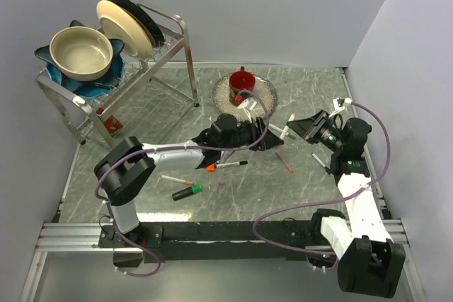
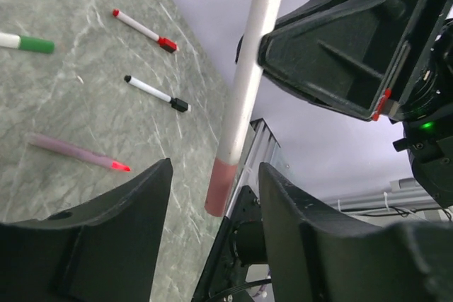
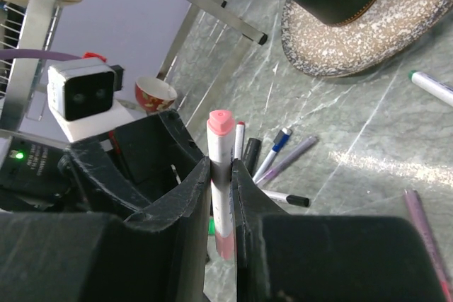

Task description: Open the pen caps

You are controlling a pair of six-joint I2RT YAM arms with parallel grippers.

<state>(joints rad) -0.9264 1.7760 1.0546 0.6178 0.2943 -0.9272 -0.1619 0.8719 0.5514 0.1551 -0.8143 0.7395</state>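
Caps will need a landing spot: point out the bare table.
Free: the back right corner beyond the plate, and the near strip between the green marker and the right arm. Crowded: the centre, among the loose pens.

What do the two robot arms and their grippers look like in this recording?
Both the left arm and the right arm pair white link tubes with bulky black joint housings. A thin purple cable loops loosely along each. The left gripper and right gripper have broad, matte black plastic fingers. A small green indicator light glows on the right arm's wrist.
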